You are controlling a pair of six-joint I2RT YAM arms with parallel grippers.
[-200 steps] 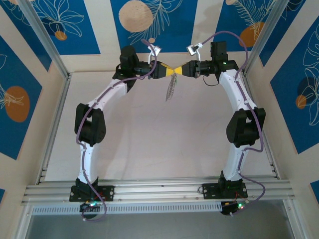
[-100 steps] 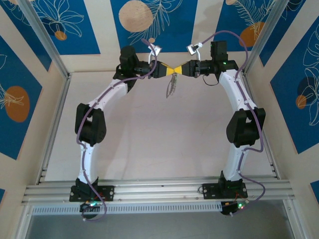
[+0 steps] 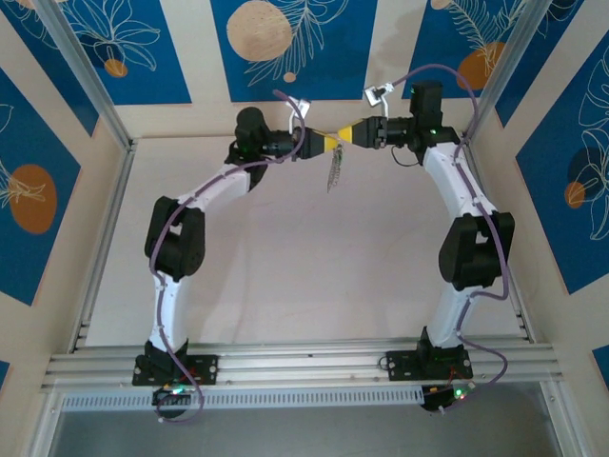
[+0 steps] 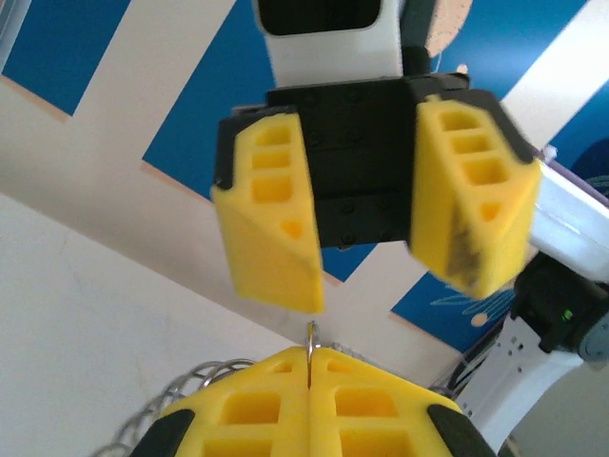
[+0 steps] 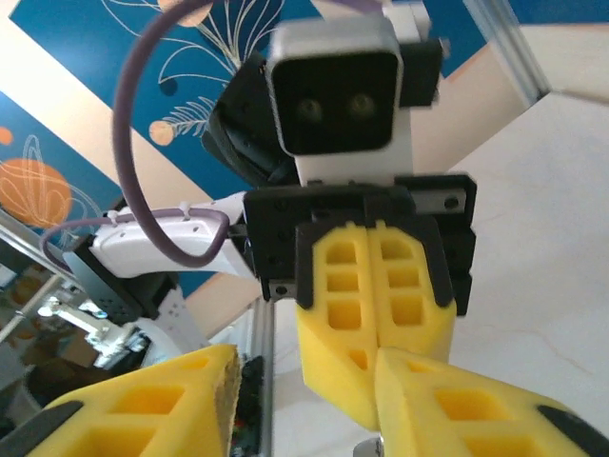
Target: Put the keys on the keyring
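Two tools of mine meet nose to nose high above the far edge of the counter (image 3: 285,257), up near the blue and cream back wall. My left tool (image 3: 331,144) is pressed together, and from its wrist camera I see a thin metal wire standing up out of the seam between its yellow fingers (image 4: 247,409), so it is pinching the keyring (image 3: 334,171) by its loop. The rest of the keyring hangs down below the left tool, clear of the counter, as a narrow silvery fringe in the overhead view. The pieces along it are too small for me to tell one from another. In the left wrist view a stretch of the coiled wire curves away to the lower left of my fingers. My right tool (image 3: 347,137) faces the left one just beside it, with its two yellow fingers (image 4: 271,228) spread apart and nothing between them. They stand either side of the wire's line without touching it. From the right wrist camera I look past my own spread fingers (image 5: 143,414) at the left tool (image 5: 366,376), whose fingers lie flat against each other.
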